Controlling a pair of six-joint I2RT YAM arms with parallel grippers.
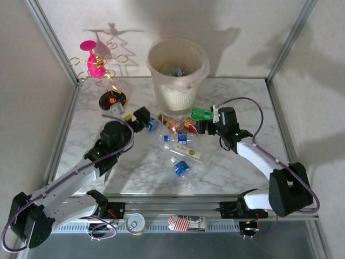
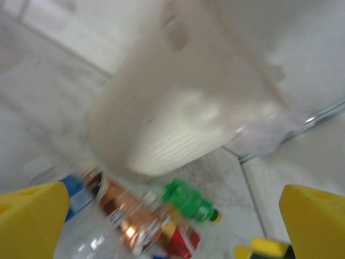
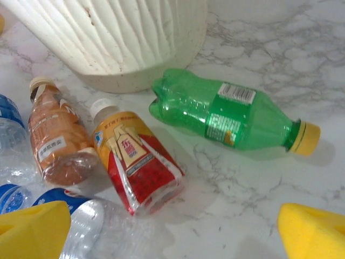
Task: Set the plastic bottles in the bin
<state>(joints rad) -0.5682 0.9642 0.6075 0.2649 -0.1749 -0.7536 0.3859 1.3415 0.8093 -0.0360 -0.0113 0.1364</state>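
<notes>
**Left gripper [image 1: 136,116] and right gripper [image 1: 208,122]: both wide open, both empty**

You have each pincer spread as far as it goes, with nothing between its yellow pads [image 3: 32,232] (they sit at the bottom corners of each wrist view). The tall cream ribbed plastic bin [image 1: 175,91] stands upright at the far middle of the white marble table [image 1: 242,162]. Just before its base, on their sides, lie a green plastic bottle with a yellow cap [image 3: 232,116], a red-and-yellow labelled bottle [image 3: 137,159] and a brown-labelled bottle [image 3: 56,143]. A clear bottle with a blue label [image 1: 181,168] lies nearer your arm bases.
</notes>
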